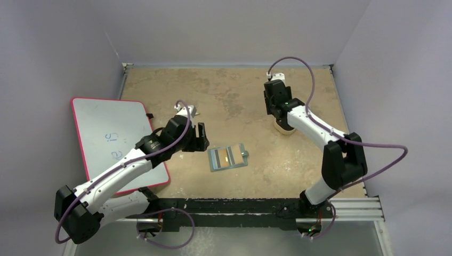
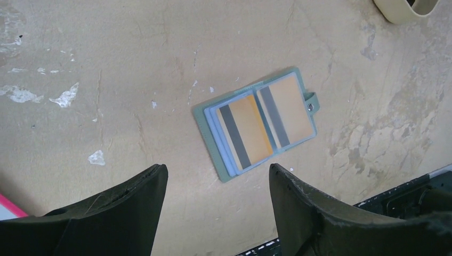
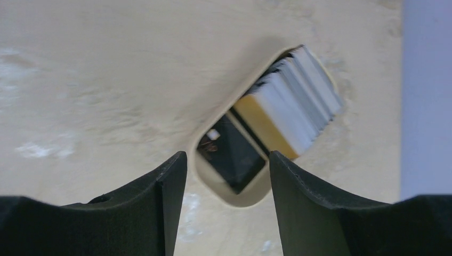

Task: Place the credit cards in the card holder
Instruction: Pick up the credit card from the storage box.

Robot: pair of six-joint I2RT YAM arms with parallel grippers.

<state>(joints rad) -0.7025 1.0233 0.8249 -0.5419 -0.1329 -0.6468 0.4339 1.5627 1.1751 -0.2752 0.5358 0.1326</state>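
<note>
The grey-green card holder (image 1: pixel 228 157) lies open on the table near the middle. The left wrist view shows it (image 2: pixel 213 140) with two yellow-orange cards (image 2: pixel 250 128) in its clear pockets. My left gripper (image 1: pixel 201 137) is open and empty, just left of the holder; in its own view it (image 2: pixel 218 178) hovers short of the holder's near edge. My right gripper (image 1: pixel 277 109) is open and empty above the tan tray (image 1: pixel 284 128). The right wrist view shows my right gripper (image 3: pixel 228 165) over the tray (image 3: pixel 229 196), which holds several cards (image 3: pixel 290 106), black, yellow-orange and white-grey.
A whiteboard with a pink rim (image 1: pixel 114 141) lies at the left, partly under my left arm. Walls close the table at the back and sides. A black rail (image 1: pixel 240 205) runs along the near edge.
</note>
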